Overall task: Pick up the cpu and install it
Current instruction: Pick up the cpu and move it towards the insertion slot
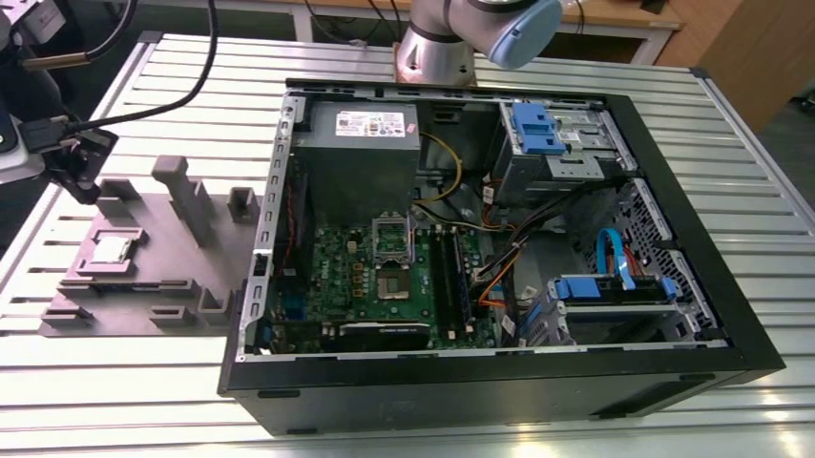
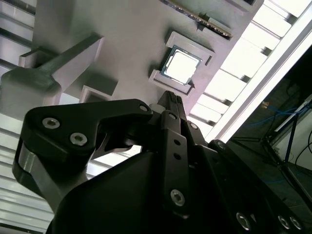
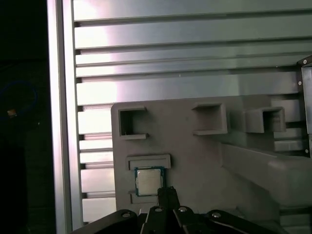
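Bench (image 1: 166, 86): ribbed aluminium slats, pale and reflective, running across the whole exterior view.
Computer case (image 1: 510, 382): black metal box lying open on its side, from the centre to the exterior view's right. A grey power supply block (image 1: 363, 162) sits inside at its upper left, and blue plastic drive brackets (image 1: 532, 124) at its upper right.
Motherboard (image 1: 344, 258): green board lying flat in the case's lower left, with a silver socket frame (image 1: 388, 234) near its middle.
Holder plate (image 1: 153, 277): matte grey moulded plastic with square pockets and upright posts, on the bench at the exterior view's left, just beside the case.
Gripper (image 1: 84, 189): black bolted links, hanging over the holder plate near the exterior view's left edge.
Fingers (image 3: 167, 195): drawn together into one narrow tip with nothing between them, above the cpu and clear of it.
Cpu (image 2: 181, 67): small flat square with a silvery metal top and a blue-green rim. It lies flat in a shallow raised-edge pocket of the holder plate, at the exterior view's left.
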You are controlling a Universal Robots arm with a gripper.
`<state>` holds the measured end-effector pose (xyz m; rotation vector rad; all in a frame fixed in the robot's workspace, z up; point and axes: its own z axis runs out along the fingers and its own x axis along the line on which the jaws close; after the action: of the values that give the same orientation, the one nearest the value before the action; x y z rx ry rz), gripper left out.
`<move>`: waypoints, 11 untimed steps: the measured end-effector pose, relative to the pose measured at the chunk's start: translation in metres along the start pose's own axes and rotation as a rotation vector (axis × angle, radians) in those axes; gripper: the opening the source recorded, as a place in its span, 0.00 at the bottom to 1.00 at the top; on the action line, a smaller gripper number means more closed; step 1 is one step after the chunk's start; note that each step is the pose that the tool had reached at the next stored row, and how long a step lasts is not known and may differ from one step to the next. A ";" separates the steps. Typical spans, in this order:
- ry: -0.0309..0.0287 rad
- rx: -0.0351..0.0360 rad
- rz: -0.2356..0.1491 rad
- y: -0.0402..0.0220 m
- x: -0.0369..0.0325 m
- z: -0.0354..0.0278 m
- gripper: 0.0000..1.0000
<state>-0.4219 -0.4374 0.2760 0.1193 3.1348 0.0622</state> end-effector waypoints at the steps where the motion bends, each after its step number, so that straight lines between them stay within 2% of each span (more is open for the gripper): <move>1: -0.0001 -0.0001 0.000 -0.0003 0.0002 0.0004 0.10; 11: 0.0001 0.0001 0.000 -0.0056 0.0015 0.0127 0.10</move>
<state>-0.4238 -0.4423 0.2631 0.1192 3.1349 0.0620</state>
